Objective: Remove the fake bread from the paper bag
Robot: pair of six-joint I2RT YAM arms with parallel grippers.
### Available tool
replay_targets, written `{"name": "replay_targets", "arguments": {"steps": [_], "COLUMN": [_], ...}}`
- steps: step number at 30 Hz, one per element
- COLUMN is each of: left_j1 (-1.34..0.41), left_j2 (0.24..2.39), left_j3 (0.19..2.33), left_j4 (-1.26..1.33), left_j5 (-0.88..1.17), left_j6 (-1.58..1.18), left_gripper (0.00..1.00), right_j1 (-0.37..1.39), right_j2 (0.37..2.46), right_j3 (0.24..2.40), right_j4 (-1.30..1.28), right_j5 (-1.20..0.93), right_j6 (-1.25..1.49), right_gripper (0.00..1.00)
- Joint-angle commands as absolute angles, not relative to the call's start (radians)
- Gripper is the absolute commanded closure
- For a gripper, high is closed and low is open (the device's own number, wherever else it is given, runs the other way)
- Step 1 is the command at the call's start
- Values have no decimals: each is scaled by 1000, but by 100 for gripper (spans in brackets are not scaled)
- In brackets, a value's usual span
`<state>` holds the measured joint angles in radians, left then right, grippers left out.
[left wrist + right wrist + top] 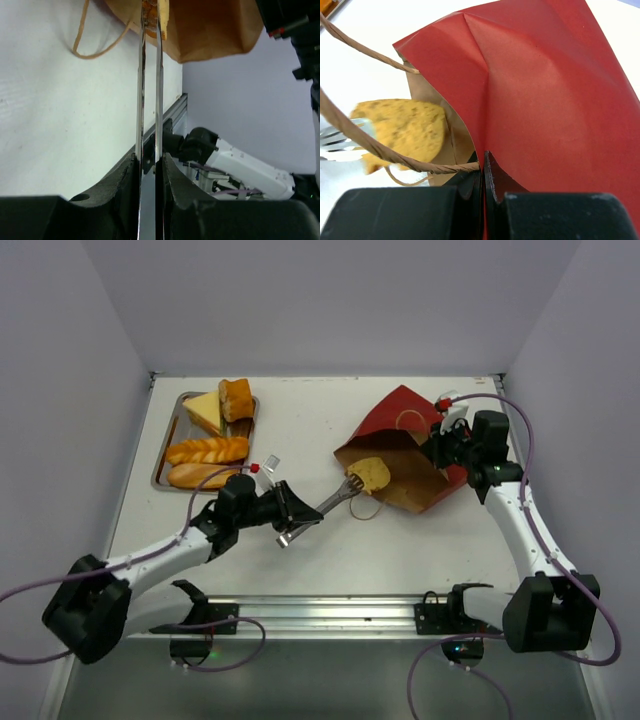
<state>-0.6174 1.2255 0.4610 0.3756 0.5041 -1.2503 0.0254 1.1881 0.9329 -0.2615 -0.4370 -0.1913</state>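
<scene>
The left claw (296,518) is clamped narrowly on slim steel tongs (335,498). Their tips pinch the yellow-brown spongy fake bread slice (372,474) just ahead, at the mouth of the red rectangular paper bag (412,425). The right claw (440,452) is pinched tight on the bag's wall. The bread looks light and squashy, so a gentle hold on its near edge should do.

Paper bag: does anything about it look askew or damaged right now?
Yes. The paper bag lies tipped on its side, its red wall creased where the right hand pinches it. One string handle trails loose on the table. The bread slice sits at the mouth in the tongs. No tear shows.
</scene>
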Motion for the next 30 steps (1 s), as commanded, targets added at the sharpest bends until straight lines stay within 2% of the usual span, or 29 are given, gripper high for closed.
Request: {"name": "replay_targets", "arguments": {"steps": [1, 7, 16, 23, 26, 30], "left_j1": [-620, -559, -437, -371, -264, -57], "left_j2": [1027, 750, 698, 729, 735, 756], "left_j3": [469, 610, 865, 878, 841, 769], "left_j4": [129, -378, -650, -542, -428, -275], "left_j5": [531, 418, 235, 60, 77, 229], "left_j6": [-1097, -980, -884, -939, -994, -1072], "left_gripper": [100, 100, 100, 100, 100, 100], "right_j1": [21, 23, 23, 21, 21, 21], "right_j2": [1163, 1158, 1157, 1158, 1160, 1166], "right_j3": [945, 945, 948, 950, 951, 953], "right_j4": [-239, -236, -236, -236, -238, -238], "right_j5": [-433, -431, -443, -454, -460, -471], "right_j6": [-183, -186, -186, -181, -179, -178], "right_gripper": [99, 99, 99, 100, 99, 99]}}
